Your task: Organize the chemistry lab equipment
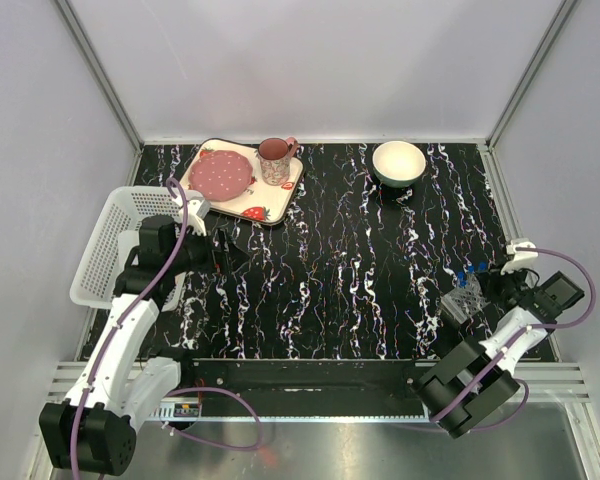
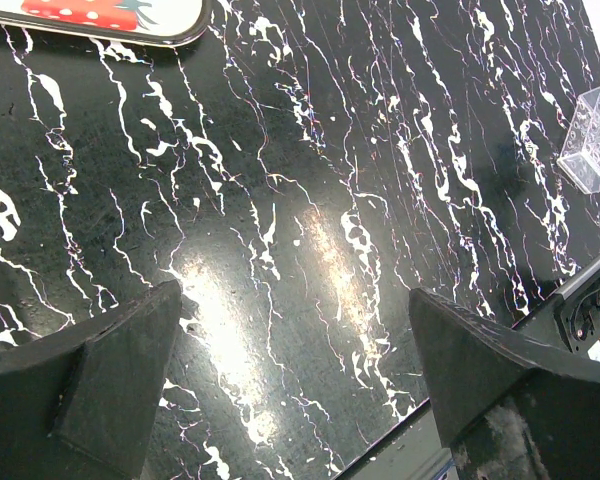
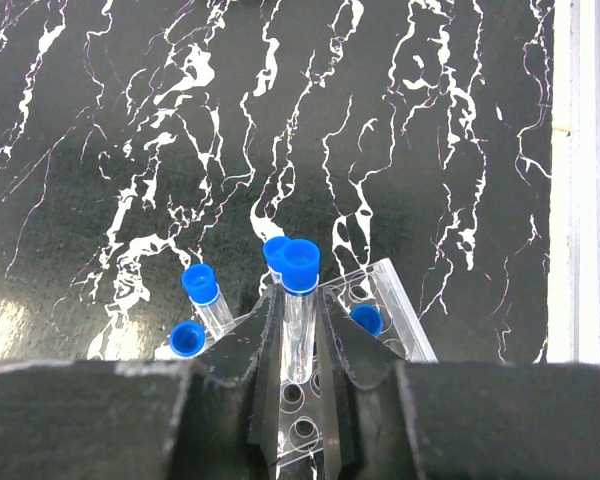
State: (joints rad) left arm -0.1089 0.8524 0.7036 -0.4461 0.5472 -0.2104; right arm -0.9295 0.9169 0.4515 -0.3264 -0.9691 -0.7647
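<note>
In the right wrist view my right gripper point(image 3: 298, 300) is shut on a clear blue-capped test tube point(image 3: 300, 262), held upright with its lower end over the holes of the clear perforated tube rack point(image 3: 400, 300). Several other blue-capped tubes point(image 3: 202, 290) stand in the rack to either side of it. From above, the rack point(image 1: 463, 300) sits at the table's right, with the right gripper point(image 1: 495, 285) at it. My left gripper point(image 2: 295, 330) hangs open over bare black marbled table, nothing between its fingers point(image 2: 110, 380). In its view the rack point(image 2: 595, 140) shows far right.
A white mesh basket point(image 1: 105, 245) stands at the left edge beside the left arm. A strawberry-print tray point(image 1: 280, 205) with a pink plate point(image 1: 220, 175) and cup point(image 1: 275, 160) sits at the back left, a white bowl point(image 1: 398, 162) at the back right.
</note>
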